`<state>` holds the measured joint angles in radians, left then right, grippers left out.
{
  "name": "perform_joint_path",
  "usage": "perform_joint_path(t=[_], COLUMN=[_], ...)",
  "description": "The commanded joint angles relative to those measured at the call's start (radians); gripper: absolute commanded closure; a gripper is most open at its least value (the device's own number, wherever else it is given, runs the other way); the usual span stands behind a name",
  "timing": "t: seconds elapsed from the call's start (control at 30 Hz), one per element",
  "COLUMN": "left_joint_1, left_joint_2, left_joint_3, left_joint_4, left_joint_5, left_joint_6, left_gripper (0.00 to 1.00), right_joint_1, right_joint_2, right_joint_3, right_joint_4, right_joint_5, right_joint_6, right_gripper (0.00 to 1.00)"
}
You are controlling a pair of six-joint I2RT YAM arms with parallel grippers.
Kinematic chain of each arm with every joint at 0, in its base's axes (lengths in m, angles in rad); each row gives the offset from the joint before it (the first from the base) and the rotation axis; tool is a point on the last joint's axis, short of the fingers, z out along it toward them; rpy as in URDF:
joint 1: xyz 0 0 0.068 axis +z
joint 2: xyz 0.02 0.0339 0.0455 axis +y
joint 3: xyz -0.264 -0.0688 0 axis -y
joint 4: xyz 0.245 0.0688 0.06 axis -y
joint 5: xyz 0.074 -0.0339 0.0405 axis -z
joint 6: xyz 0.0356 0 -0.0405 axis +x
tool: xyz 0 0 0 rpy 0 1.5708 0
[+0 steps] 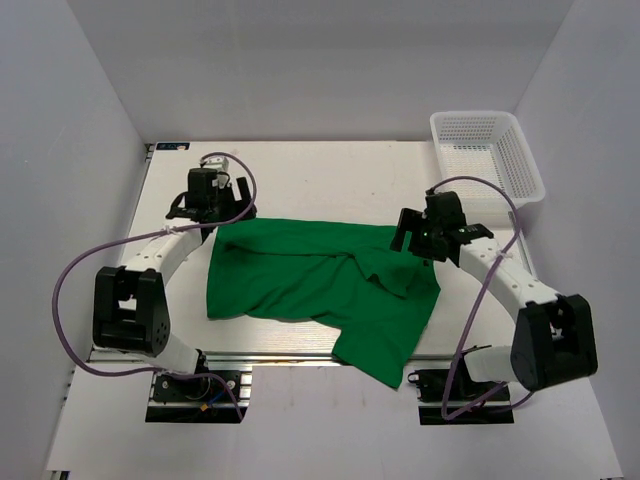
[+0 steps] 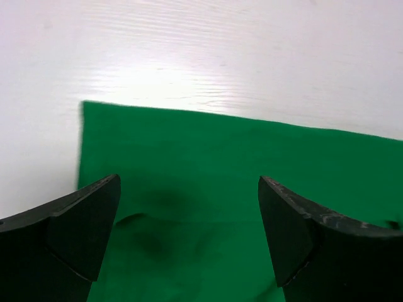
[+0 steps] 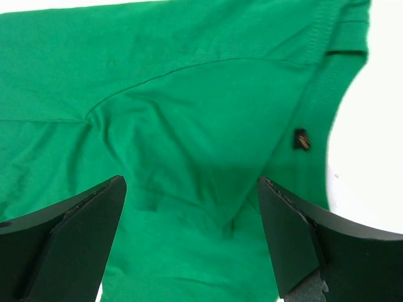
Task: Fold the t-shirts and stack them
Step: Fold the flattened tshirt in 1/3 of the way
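Note:
A bright green t-shirt (image 1: 320,285) lies partly folded and rumpled on the white table (image 1: 320,180). Its lower right part drapes over the near edge. My left gripper (image 1: 228,212) hovers over the shirt's far left corner, jaws open with nothing between them. In the left wrist view the gripper (image 2: 189,182) is just above flat green fabric (image 2: 220,151) near a straight edge. My right gripper (image 1: 412,240) is over the far right corner, also open and empty. In the right wrist view the gripper (image 3: 191,182) is above creased shirt fabric (image 3: 189,94), with a small dark label (image 3: 302,139) near the hem.
A white mesh basket (image 1: 487,150) stands at the far right corner of the table. White walls close in the left, back and right sides. Purple cables loop beside both arms.

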<state>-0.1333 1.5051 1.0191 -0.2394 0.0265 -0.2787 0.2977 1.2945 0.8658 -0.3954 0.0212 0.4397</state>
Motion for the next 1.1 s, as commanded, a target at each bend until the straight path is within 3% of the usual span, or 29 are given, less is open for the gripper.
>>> perform_joint_path(t=[0.0, 0.23, 0.47, 0.7, 0.87, 1.07], left_joint_1=[-0.005, 0.009, 0.009, 0.018, 0.018, 0.018], left_joint_2=[0.053, 0.173, 0.090, 0.081, 0.092, 0.200], left_joint_3=[-0.028, -0.071, -0.189, -0.200, -0.209, -0.116], left_joint_4=[0.098, 0.091, 0.045, 0.011, 0.011, 0.034], left_joint_5=[0.217, 0.256, 0.069, -0.023, -0.045, -0.023], left_joint_6=[0.027, 0.004, 0.004, 0.004, -0.005, -0.025], left_gripper=[0.00, 0.00, 0.00, 0.00, 0.00, 0.00], right_joint_1=[0.003, -0.005, -0.012, -0.029, -0.042, -0.051], right_joint_2=[0.087, 0.198, 0.253, 0.359, 0.492, 0.655], right_joint_3=[0.044, 0.042, 0.032, 0.071, 0.156, 0.338], right_joint_4=[0.047, 0.066, 0.053, 0.056, 0.035, 0.035], right_joint_5=[-0.053, -0.034, 0.065, 0.083, 0.115, 0.129], right_joint_6=[-0.012, 0.013, 0.065, 0.068, 0.065, 0.044], right_gripper=[0.10, 0.10, 0.10, 0.10, 0.10, 0.10])
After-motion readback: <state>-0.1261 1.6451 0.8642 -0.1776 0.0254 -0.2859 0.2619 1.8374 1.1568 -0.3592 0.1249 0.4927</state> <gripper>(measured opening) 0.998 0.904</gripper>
